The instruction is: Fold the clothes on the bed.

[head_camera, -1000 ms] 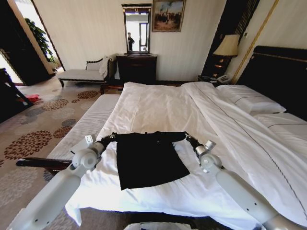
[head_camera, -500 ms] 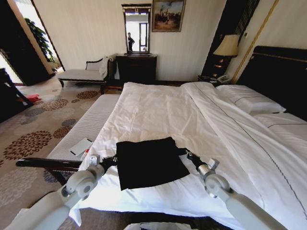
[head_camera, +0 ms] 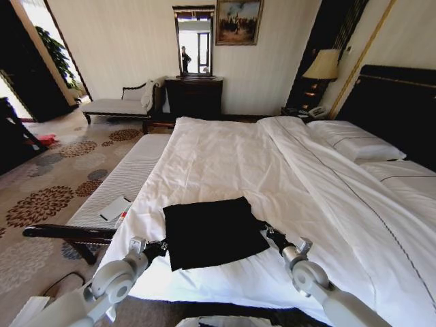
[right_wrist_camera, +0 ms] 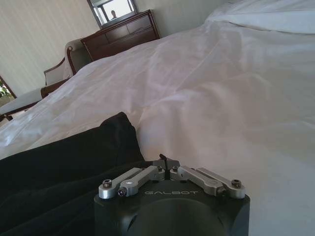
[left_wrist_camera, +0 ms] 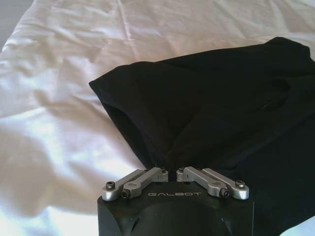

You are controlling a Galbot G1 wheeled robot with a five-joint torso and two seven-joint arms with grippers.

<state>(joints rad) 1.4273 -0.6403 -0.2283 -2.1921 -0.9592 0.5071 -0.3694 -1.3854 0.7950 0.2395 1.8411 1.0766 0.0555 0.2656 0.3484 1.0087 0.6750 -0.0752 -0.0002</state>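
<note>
Main risk: black T-shirt (head_camera: 212, 231) slides on the slick white duvet (head_camera: 225, 160) if either side drags unevenly, so the fold skews or the top layer peels open; it also lies close to the near edge of the bed (head_camera: 340, 204) and could slip off

Left gripper (head_camera: 158, 247) at the shirt's left edge, fingers together, clamped on fabric

Right gripper (head_camera: 271, 235) at the right edge, fingers together pinching the hem

Both arms low, reaching forward symmetrically
</note>
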